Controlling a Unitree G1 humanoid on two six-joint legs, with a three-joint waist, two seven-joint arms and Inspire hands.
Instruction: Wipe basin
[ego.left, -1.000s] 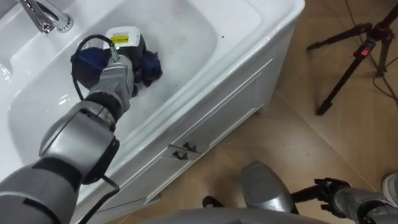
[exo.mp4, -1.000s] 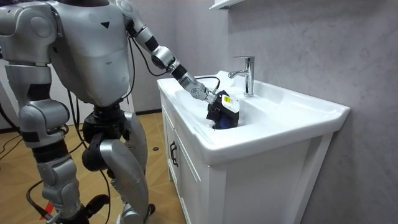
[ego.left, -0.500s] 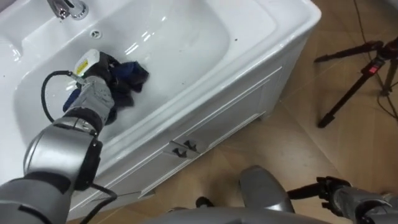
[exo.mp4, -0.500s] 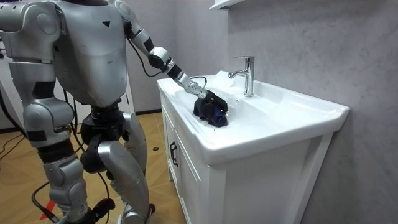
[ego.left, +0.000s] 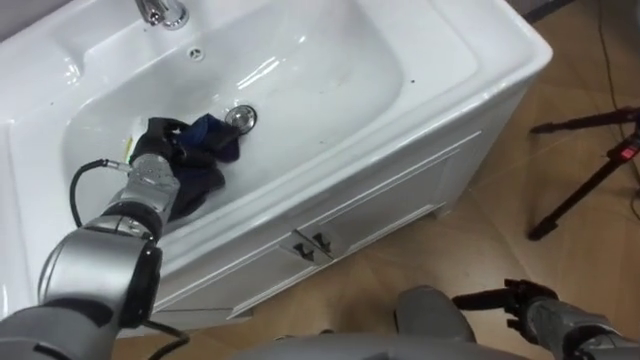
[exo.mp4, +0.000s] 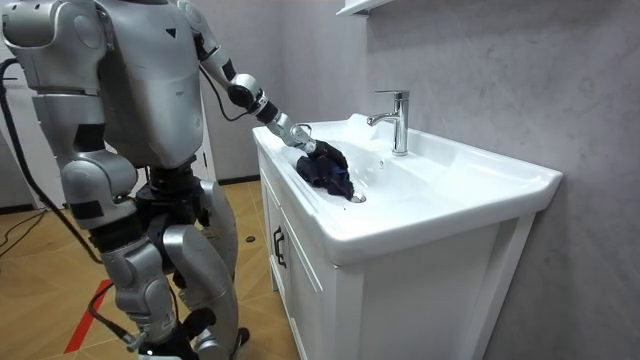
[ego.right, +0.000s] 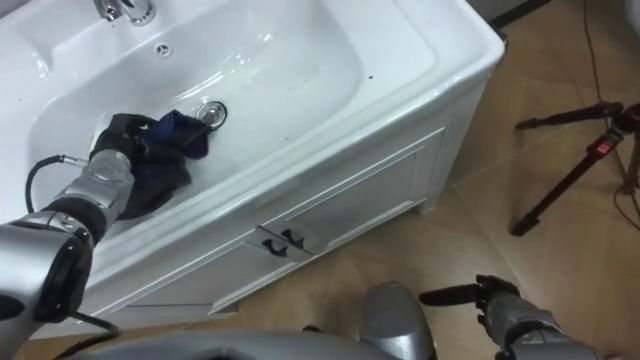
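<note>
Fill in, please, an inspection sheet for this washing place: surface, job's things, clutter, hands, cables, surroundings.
Surface: white ceramic basin on a white cabinet; its round metal drain is uncovered.
Job's things: crumpled dark blue cloth on the basin's bottom, next to the drain.
Clutter: nothing seen.
Hands: left hand inside the basin, fingers curled on the cloth; right hand low at the robot's side, above the floor, fingers relaxed, holding nothing.
Cables: what looks like a thin dark cable on the floor, away from the basin.
Surroundings: chrome tap at the basin's back; black tripod on the wooden floor.
</note>
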